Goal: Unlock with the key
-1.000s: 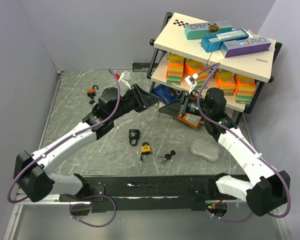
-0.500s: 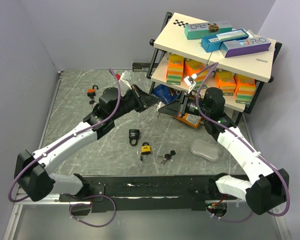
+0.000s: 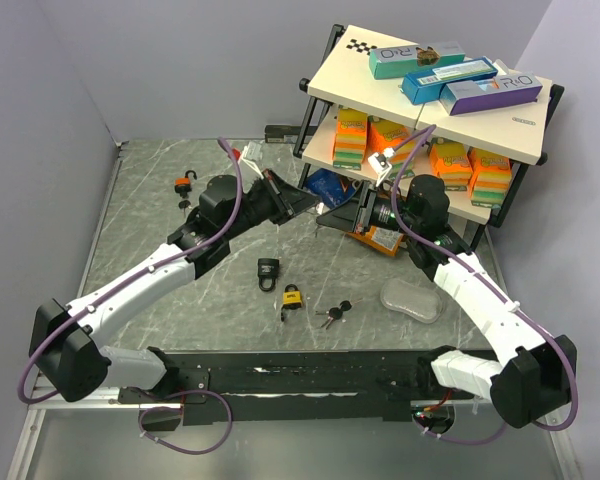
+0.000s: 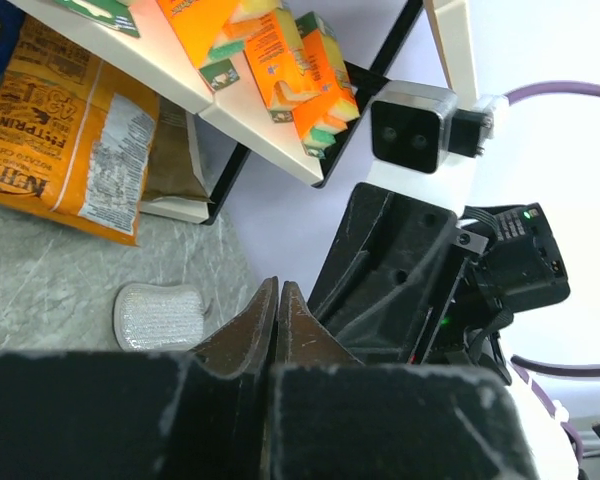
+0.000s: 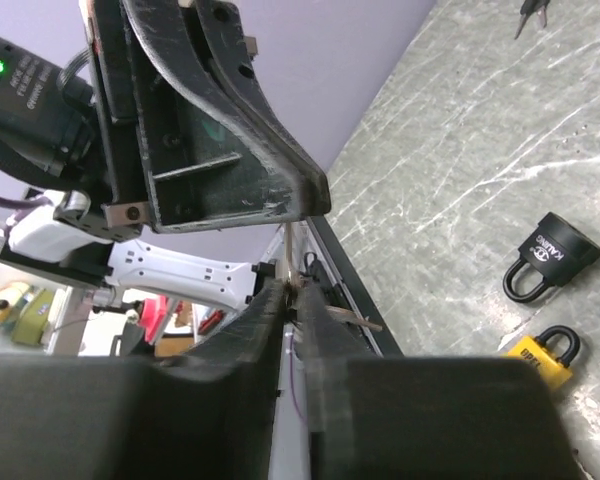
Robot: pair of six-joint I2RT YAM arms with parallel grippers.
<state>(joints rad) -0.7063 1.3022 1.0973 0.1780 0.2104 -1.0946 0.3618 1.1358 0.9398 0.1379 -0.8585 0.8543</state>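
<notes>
The unlocking itself looks not yet begun: the black padlock (image 3: pixel 268 270) and the yellow padlock (image 3: pixel 293 297) lie on the desk (image 3: pixel 140 230), their shackles apparently closed, well apart from both arms. What seems to be in hand is a mid-air handover just in front of the shelf rack (image 3: pixel 350 75). The right tool (image 5: pixel 295 290) has its fingers nearly together around a thin metal key (image 5: pixel 289 255), but whether it is pinching the key or letting go cannot be told. The left tool (image 4: pixel 277 300) meets it tip to tip and is fully closed; whether it has caught the key's other end is hidden. Judging from this, what is left is to settle the key in one tool, carry it down to a padlock, steady the lock, insert and turn. A bunch of keys (image 3: pixel 332 316) lies near the yellow padlock, a clear plastic piece (image 3: pixel 410 299) sits further right, and an orange padlock (image 3: pixel 183 183) lies far to the left. The rack's frame and a snack bag (image 3: pixel 380 240) crowd the meeting point.
</notes>
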